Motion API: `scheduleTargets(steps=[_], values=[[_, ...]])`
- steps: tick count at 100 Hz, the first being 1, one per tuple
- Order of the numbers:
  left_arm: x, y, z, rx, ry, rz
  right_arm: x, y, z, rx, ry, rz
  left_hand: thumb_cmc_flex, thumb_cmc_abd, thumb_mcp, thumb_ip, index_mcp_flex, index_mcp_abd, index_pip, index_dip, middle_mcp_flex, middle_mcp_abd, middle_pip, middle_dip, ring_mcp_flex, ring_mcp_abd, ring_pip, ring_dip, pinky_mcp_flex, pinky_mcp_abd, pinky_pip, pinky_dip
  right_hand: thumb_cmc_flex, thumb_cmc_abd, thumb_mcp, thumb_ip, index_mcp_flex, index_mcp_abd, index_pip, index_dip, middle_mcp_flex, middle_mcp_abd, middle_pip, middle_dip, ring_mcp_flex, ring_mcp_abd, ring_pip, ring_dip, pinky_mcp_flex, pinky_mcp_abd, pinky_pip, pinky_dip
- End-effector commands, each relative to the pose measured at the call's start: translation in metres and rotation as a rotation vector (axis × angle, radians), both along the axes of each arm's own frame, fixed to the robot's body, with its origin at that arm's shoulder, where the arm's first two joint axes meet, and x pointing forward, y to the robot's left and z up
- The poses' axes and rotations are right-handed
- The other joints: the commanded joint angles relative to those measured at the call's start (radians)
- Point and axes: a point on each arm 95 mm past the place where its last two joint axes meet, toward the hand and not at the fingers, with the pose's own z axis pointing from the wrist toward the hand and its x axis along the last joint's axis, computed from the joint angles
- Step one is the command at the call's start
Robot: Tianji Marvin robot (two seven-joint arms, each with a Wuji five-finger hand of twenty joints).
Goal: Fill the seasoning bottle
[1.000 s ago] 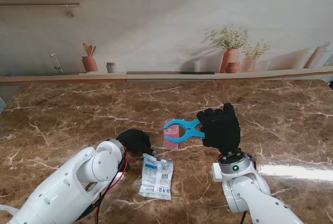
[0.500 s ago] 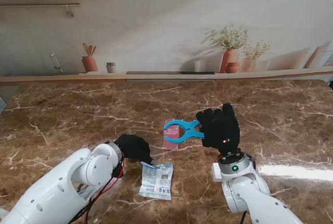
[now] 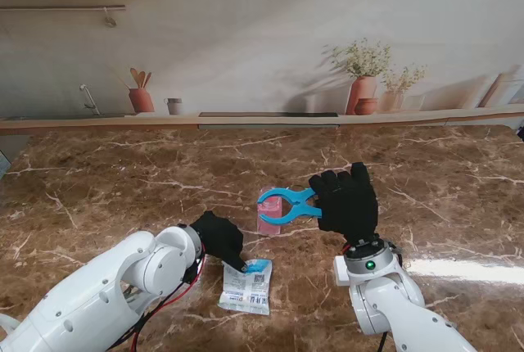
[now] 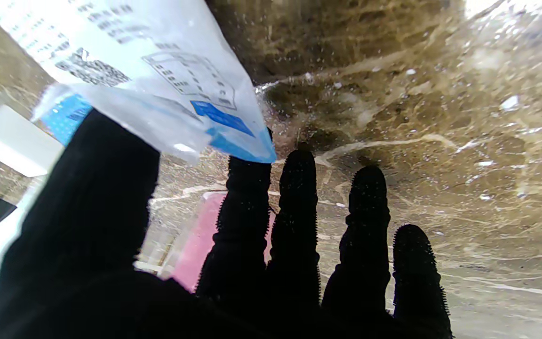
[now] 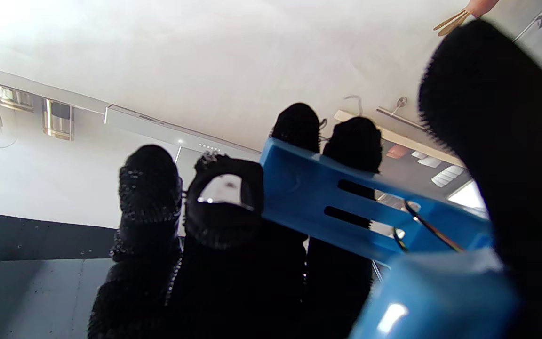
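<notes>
Left hand: holding thumb and forefinger apart around the far blue edge of the seasoning packet, still lying on the marble table.
Right hand: clamping the handles of blue tongs, tong ring hovering over the pink seasoning bottle.
Bottle position: standing mid-table, just beyond the packet, near both hands.
Slip risk: possibly gripping only a thin glossy edge; probably sliding free while rising.
Spill risk: possibly tilting the packet short of the bottle mouth, scattering seasoning.
Knock risk: possibly nudging the bottle with the tongs, tipping it.
</notes>
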Motion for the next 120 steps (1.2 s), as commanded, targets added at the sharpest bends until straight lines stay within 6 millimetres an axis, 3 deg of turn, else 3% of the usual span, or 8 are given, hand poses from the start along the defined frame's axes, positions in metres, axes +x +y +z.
scheduleTargets(steps=[1,20,47,64,84,96,108,120], values=[[-0.012,0.003,-0.024,0.041,0.067,-0.014,0.000,-0.002,-0.004,0.002,0.015,-0.015,-0.037,-0.053,0.077,-0.019,-0.002,0.017,0.066,0.051,-0.028,0.016,-0.087,-0.069,-0.025,-0.042,-0.059,-0.035,-0.018,-0.023,-0.044,0.036,0.104,0.141,0.020,0.035,0.208,-0.209,0.591,0.177,0.199,-0.101,0.756,0.114,0.005,-0.090,-0.020,0.026,-0.014,0.013,-0.011,0.027],[-0.016,0.000,-0.032,0.054,0.082,-0.035,0.000,-0.003,-0.004,0.005,0.012,-0.021,0.092,-0.132,0.141,-0.099,0.003,-0.031,0.256,0.162,-0.022,0.009,-0.072,-0.058,-0.030,-0.050,-0.051,-0.030,-0.019,-0.043,-0.068,0.070,0.105,0.147,0.014,0.037,0.204,-0.209,0.591,0.182,0.197,-0.102,0.752,0.119,0.002,-0.090,-0.023,0.025,-0.016,0.013,-0.013,0.028],[-0.022,-0.002,-0.034,0.034,0.095,-0.033,0.000,-0.003,-0.004,0.007,0.011,-0.025,0.115,-0.144,0.327,-0.079,-0.002,-0.143,0.393,0.330,0.241,0.047,-0.083,-0.156,0.161,-0.036,0.012,-0.030,-0.006,-0.043,0.071,0.092,0.106,0.152,0.011,0.038,0.202,-0.209,0.590,0.187,0.195,-0.102,0.749,0.123,0.000,-0.090,-0.025,0.025,-0.018,0.013,-0.016,0.029],[-0.024,-0.003,-0.035,-0.001,0.112,-0.015,0.000,-0.003,-0.004,0.006,0.008,-0.025,0.117,-0.147,0.429,-0.074,-0.008,-0.164,0.426,0.403,0.568,-0.059,-0.129,-0.020,0.397,-0.089,0.151,0.005,0.014,-0.104,0.352,0.033,0.107,0.152,0.010,0.039,0.202,-0.209,0.590,0.188,0.195,-0.102,0.748,0.124,-0.001,-0.090,-0.025,0.024,-0.020,0.013,-0.017,0.029],[-0.026,-0.004,-0.037,-0.068,0.063,0.010,-0.001,-0.003,-0.005,-0.002,0.015,-0.025,0.157,-0.180,0.458,-0.084,-0.065,-0.202,0.413,0.448,0.583,-0.086,-0.157,0.110,0.409,-0.111,0.150,0.021,0.042,-0.149,0.409,-0.017,0.108,0.148,0.010,0.039,0.202,-0.209,0.590,0.190,0.195,-0.102,0.747,0.126,0.000,-0.089,-0.025,0.024,-0.018,0.013,-0.015,0.031],[-0.026,-0.005,-0.036,-0.076,0.051,0.018,-0.002,-0.003,-0.007,-0.004,0.020,-0.026,0.149,-0.188,0.454,-0.105,-0.175,-0.120,0.168,0.185,0.573,-0.109,-0.148,0.097,0.420,-0.139,0.121,0.021,0.051,-0.198,0.420,-0.058,0.108,0.148,0.012,0.040,0.202,-0.209,0.589,0.191,0.195,-0.102,0.747,0.127,0.001,-0.090,-0.026,0.023,-0.017,0.012,-0.014,0.032],[-0.027,-0.004,-0.034,-0.066,0.050,0.020,-0.002,-0.003,-0.007,-0.004,0.022,-0.028,0.153,-0.197,0.454,-0.106,-0.032,0.094,-0.316,-0.309,0.572,-0.135,-0.132,0.072,0.415,-0.159,0.095,0.019,0.048,-0.232,0.414,-0.095,0.108,0.148,0.013,0.039,0.202,-0.209,0.589,0.191,0.195,-0.102,0.747,0.127,0.001,-0.090,-0.025,0.023,-0.017,0.013,-0.014,0.032],[-0.026,-0.003,-0.033,-0.057,0.040,0.015,-0.002,-0.004,-0.007,-0.007,0.020,-0.027,0.165,-0.181,0.483,-0.108,0.150,-0.094,0.059,-0.394,0.570,-0.106,-0.140,0.123,0.383,-0.137,0.077,0.036,0.026,-0.227,0.402,-0.131,0.109,0.148,0.013,0.040,0.202,-0.209,0.589,0.191,0.195,-0.102,0.747,0.128,0.001,-0.090,-0.025,0.022,-0.017,0.012,-0.015,0.032]])
